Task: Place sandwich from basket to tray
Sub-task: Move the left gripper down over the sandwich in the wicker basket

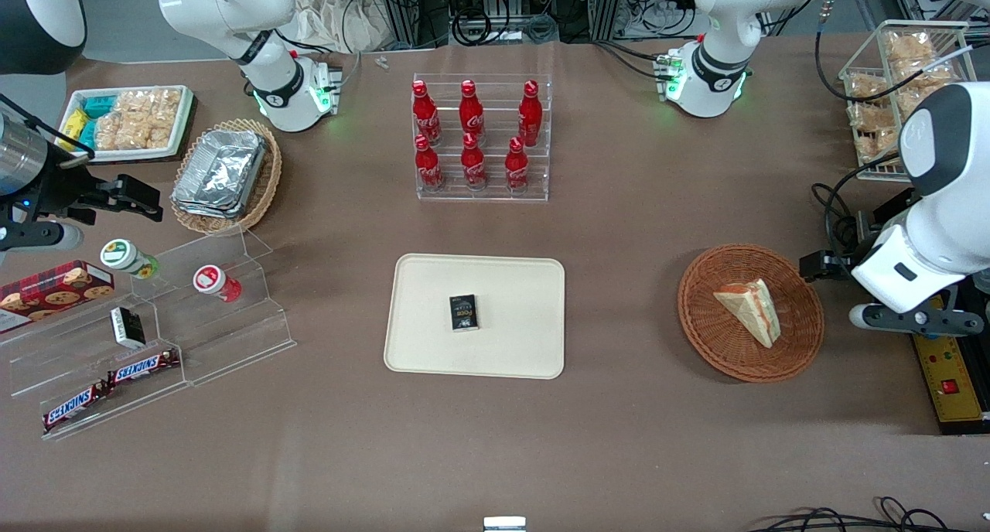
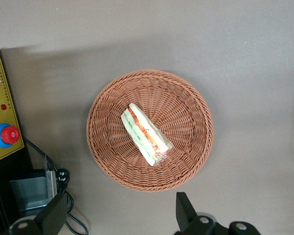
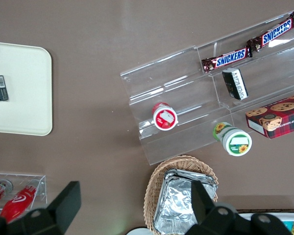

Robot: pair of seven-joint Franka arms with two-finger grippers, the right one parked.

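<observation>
Reddish-brown round woven wicker basket (image 2: 150, 129) cradled the triangular pale-bread sandwich (image 2: 146, 134) flat near its centre, at three o'clock from the cream rectangular plastic tray (image 1: 433, 339) on the bench, while the end effector (image 2: 118, 214) hovered above, fingers apart, seemingly ready to descend.

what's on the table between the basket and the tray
Nothing: the front view shows only bare brown table between the basket and the tray. The hand hangs open above the basket.
</observation>
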